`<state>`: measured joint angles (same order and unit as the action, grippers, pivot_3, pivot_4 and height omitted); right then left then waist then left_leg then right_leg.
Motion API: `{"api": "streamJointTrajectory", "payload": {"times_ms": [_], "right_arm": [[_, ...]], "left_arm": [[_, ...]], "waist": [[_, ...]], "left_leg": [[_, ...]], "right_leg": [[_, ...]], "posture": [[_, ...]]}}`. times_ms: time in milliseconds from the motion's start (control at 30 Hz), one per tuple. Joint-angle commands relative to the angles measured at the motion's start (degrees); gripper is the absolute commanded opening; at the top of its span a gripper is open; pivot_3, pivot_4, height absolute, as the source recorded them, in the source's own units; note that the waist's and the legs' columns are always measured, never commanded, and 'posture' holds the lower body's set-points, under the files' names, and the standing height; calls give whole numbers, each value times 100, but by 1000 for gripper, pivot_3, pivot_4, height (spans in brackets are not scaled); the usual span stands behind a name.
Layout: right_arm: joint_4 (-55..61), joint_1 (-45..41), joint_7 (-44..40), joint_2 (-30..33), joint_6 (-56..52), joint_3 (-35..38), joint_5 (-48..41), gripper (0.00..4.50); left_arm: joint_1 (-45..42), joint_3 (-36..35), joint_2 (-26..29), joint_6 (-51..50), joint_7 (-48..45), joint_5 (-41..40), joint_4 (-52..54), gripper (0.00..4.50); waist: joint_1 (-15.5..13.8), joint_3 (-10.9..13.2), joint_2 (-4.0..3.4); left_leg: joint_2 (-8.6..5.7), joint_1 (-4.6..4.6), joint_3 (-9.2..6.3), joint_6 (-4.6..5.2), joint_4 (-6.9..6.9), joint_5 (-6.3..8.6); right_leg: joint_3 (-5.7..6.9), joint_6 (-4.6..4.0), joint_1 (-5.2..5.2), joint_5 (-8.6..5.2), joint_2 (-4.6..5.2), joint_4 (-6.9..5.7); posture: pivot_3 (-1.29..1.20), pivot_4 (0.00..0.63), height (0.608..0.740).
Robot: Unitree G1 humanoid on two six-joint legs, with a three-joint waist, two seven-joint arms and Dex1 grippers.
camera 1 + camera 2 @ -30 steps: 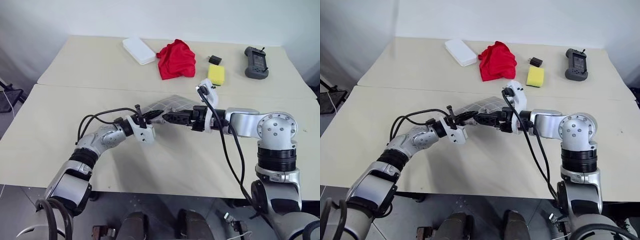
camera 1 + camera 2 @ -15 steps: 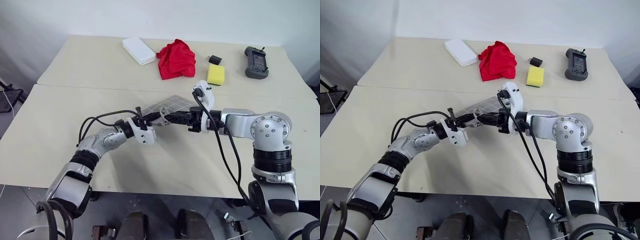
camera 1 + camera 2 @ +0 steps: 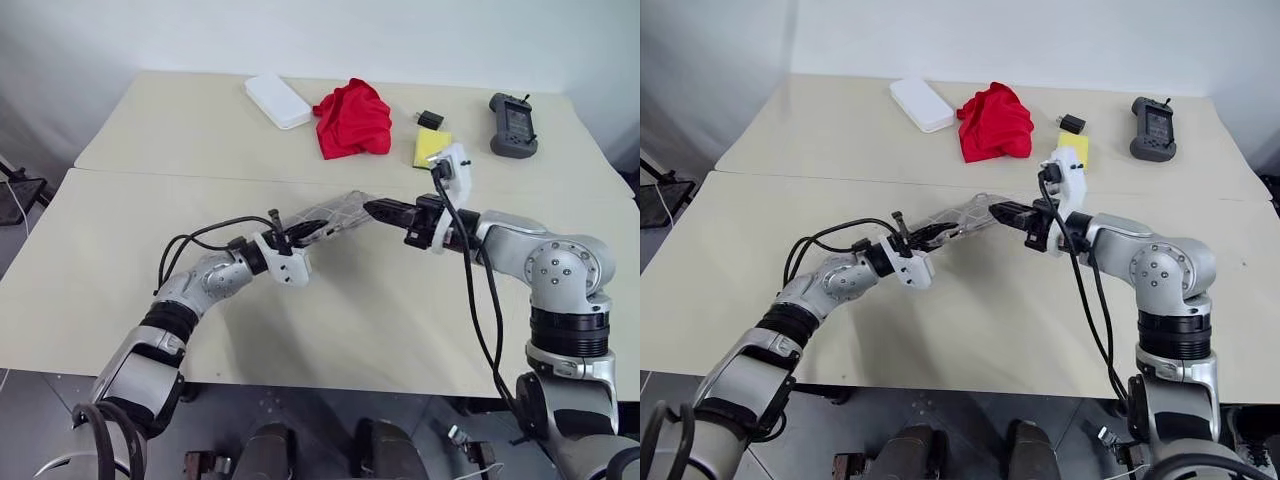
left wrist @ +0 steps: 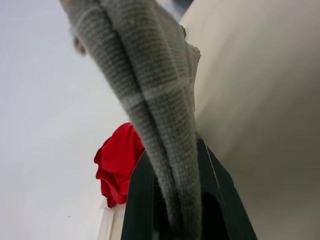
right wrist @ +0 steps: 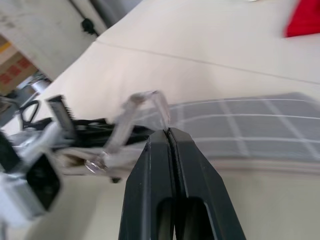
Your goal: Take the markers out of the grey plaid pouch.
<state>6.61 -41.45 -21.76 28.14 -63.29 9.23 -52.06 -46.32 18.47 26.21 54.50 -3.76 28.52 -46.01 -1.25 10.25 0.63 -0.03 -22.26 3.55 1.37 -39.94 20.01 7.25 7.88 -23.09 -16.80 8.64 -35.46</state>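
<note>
Presently: grey plaid pouch (image 3: 335,216), one, stretched off the tabletop (image 3: 120,250) between both claws, just short of the seam between the near and far tabletop. Left claw (image 3: 305,236): clamped on the pouch's near end, fabric pinched between its fingers (image 4: 137,200). Right claw (image 3: 372,209): fingers pressed together at the pouch's far end, seemingly nipping a thin zip pull (image 5: 161,111). Far edge of the tabletop: white flat box (image 3: 277,101), red cloth (image 3: 352,118), yellow sponge block (image 3: 430,146), small black item (image 3: 429,120), dark handheld controller (image 3: 512,125).
</note>
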Motion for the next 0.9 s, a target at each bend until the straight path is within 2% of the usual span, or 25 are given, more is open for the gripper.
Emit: {"api": "streamJointTrajectory", "payload": {"times_ms": [33,133,267,533,600,633,733,800,900], "right_arm": [[-48,87,-58,311,448,486,266,27],[-301,336,-176,661,783,757,545,27],[-509,554,-265,887,1220,914,892,27],[-980,919,-472,1141,2058,1049,1517,27],[-888,1001,-718,1150,2031,1065,1365,27],[-825,986,-778,1091,1666,1225,962,27],[-110,1149,-1443,1219,824,1326,-104,612],[174,1317,-1559,1310,997,1339,-26,1302],[237,1795,-2167,1719,1403,1356,293,2257]], "left_arm": [[251,-214,-181,-126,-1184,-1534,201,0],[715,-599,-394,-1663,-3100,-3806,1058,0],[1194,-900,-178,-3308,-4517,-5157,2158,0],[1558,-1267,283,-4966,-5645,-5792,3089,0],[1573,-1283,294,-5034,-5785,-5732,3165,0],[1565,-1313,267,-5086,-5772,-5711,3174,0],[1440,-1437,82,-5110,-5605,-5584,3021,0],[1267,-1557,-136,-5045,-5369,-5476,2784,0],[1071,-1764,-460,-4813,-5081,-5346,2485,0]], "waist": [[6,0,0],[1,0,0],[69,1,-2],[137,1,-3],[135,0,-4],[130,0,-4],[99,3,-7],[88,3,-9],[-6,4,-8]], "left_leg": [[0,0,0,0,0,0],[3,-1,-2,0,-2,0],[8,-2,0,-2,-4,-1],[8,5,3,-4,-3,-2],[7,5,4,-4,-4,-2],[7,6,5,-4,-4,-2],[8,5,2,-3,-5,-3],[11,5,-1,-3,-5,-3],[5,12,-6,-1,-11,-3]], "right_leg": [[0,0,0,0,0,0],[1,0,0,0,0,0],[0,0,0,0,-4,2],[-7,0,3,0,-7,-2],[-9,0,2,0,-7,-2],[-11,0,2,0,-7,-2],[-10,0,4,0,-6,-2],[-10,0,4,0,-6,0],[-4,5,27,3,-6,10]], "posture": [[0,150,740],[0,150,740],[0,150,740],[0,150,740],[0,150,740],[0,150,740],[0,150,740],[0,150,740],[0,150,740]]}}
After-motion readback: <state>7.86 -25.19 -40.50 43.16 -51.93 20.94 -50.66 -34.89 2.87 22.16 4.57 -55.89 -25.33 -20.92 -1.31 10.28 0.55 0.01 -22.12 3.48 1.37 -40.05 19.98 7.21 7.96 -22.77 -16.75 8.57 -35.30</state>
